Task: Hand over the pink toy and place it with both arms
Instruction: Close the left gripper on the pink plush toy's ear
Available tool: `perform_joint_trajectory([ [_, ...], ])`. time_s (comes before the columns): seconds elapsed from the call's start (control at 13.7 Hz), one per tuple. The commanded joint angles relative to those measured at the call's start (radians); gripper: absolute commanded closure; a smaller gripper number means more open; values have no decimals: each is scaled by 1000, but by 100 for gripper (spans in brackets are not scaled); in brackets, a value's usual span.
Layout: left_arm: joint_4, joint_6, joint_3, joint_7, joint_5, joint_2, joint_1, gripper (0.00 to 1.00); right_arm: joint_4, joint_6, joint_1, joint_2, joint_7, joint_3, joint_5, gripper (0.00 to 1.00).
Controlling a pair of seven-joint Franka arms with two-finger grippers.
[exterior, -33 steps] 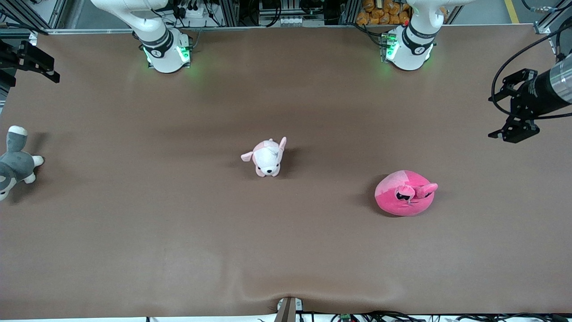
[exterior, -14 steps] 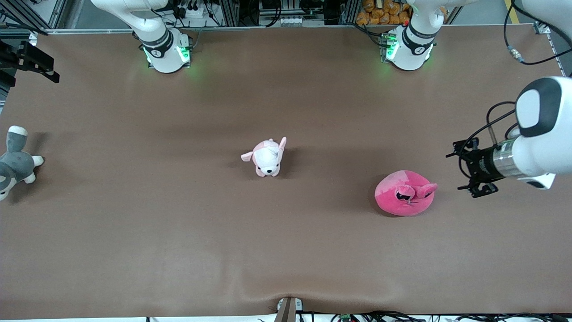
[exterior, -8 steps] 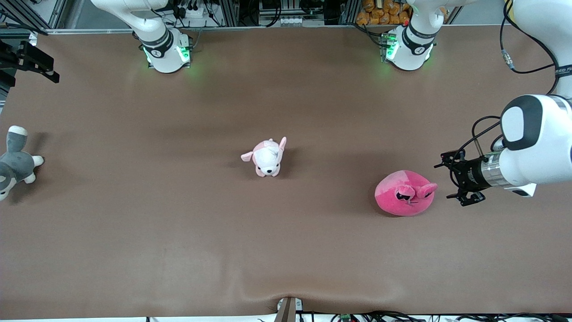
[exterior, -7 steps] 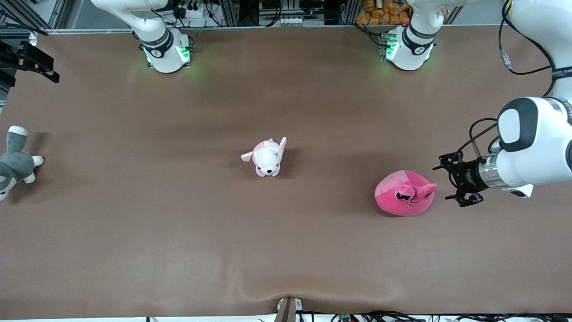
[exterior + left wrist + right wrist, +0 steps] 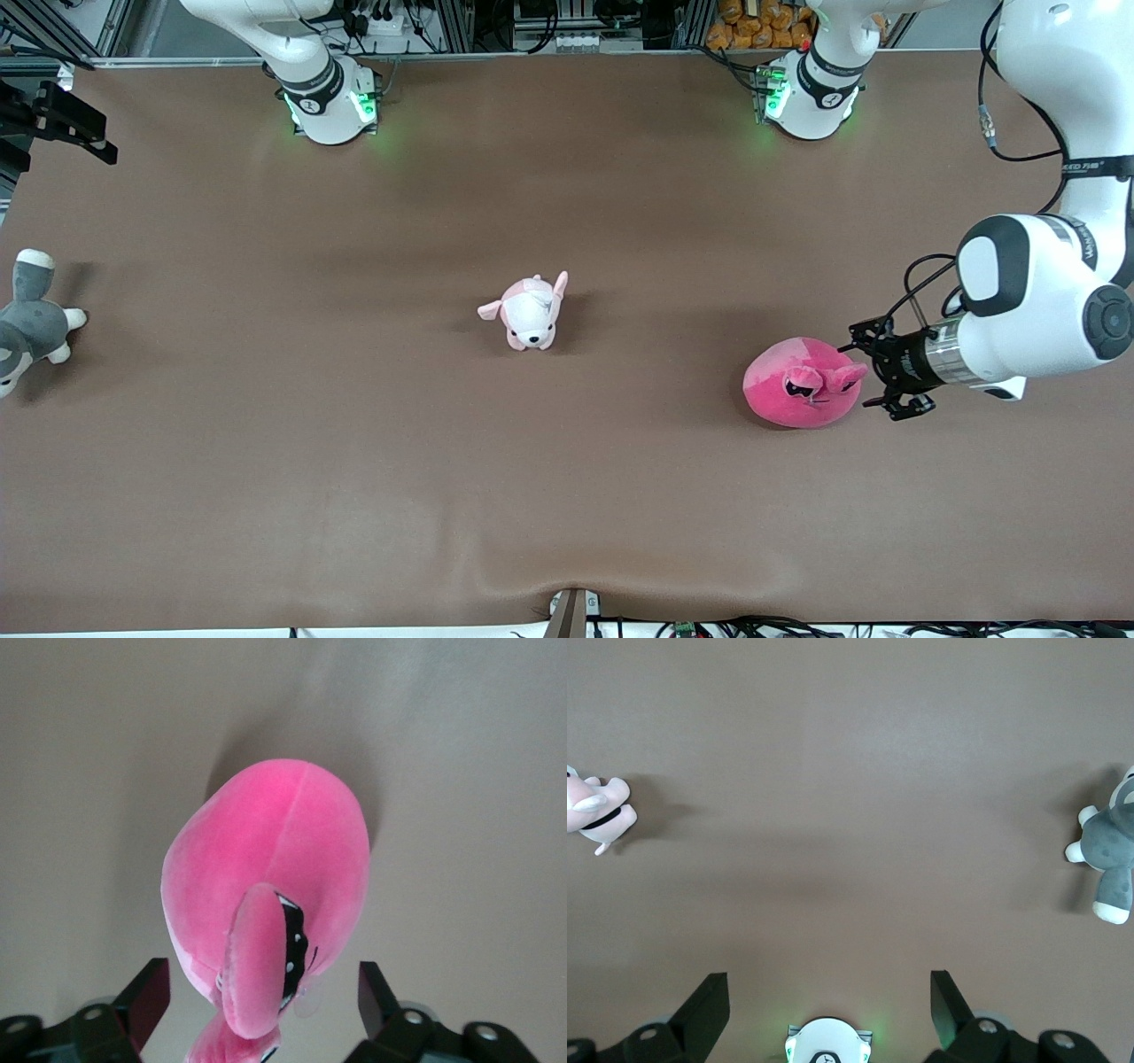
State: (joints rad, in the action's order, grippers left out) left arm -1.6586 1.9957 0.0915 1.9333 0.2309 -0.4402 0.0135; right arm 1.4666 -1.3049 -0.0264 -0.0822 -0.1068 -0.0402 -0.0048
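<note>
Fingers [image 5: 151, 992] of left gripper [image 5: 873, 377] spread around pink toy [image 5: 802, 383], right gripper [image 5: 828, 1005] waiting high, open.

A brown counter [image 5: 266, 496] held three little toys. A small pink-and-white puppy plush [image 5: 530, 313] stood near the middle of the counter. A grey-and-white plush [image 5: 27, 323] lay at the edge toward the right arm's end, well apart from the puppy. Orange things [image 5: 762, 22] sat in a pile just past the counter's top edge.
</note>
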Motion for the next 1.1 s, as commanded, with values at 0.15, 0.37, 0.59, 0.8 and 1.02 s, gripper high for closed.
perform_joint_trajectory([
  [0.15, -4, 11, 1, 27, 24, -8, -6, 47, 11, 1, 0, -8, 10, -3, 9, 0],
  [0.37, -1, 0, 2, 32, 27, -9, 9, 73, 11, 0, 2, -8, 4, -3, 9, 0],
  [0.59, 13, -5, -1, 32, 30, -6, -6, 100, 6, -13, -1, 2, -1, -3, -3, 0],
  [0.8, 26, -69, 8, -40, 37, 33, 6, 100, -2, -16, -4, 36, -2, -1, -34, 0],
  [1.02, 94, -181, 13, -216, 44, 106, 6, 100, -3, -23, -1, 90, 1, -3, -41, 0],
])
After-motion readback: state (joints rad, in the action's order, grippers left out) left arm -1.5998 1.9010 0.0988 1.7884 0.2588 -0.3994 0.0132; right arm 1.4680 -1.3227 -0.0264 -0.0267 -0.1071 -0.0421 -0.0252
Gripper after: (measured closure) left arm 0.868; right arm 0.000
